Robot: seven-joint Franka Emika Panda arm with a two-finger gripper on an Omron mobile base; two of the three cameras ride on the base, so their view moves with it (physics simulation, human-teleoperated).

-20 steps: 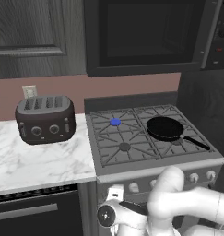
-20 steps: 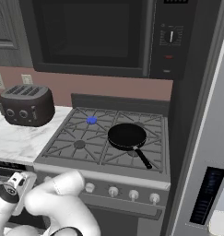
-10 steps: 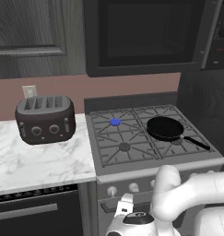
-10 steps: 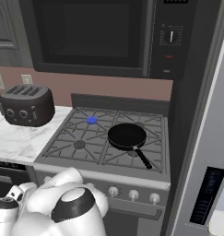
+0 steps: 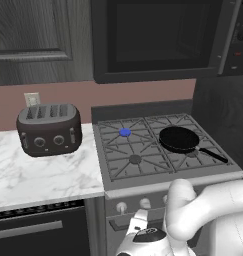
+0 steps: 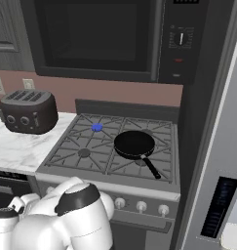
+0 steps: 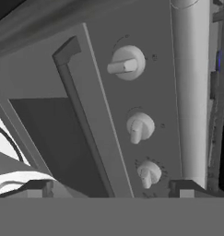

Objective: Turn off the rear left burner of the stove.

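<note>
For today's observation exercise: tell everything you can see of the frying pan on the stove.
The frying pan is black, round and shallow, looks like dark metal and holds nothing. It sits flat on the grates over the rear right part of the stove. Its thin straight handle points toward the stove's front right corner. Nothing else touches it.

The rear left burner glows bright blue on the grey stove with dark grates, a black pan sits at its 3 o'clock, and a dark toaster stands on the white grey-veined marble counter.
</note>
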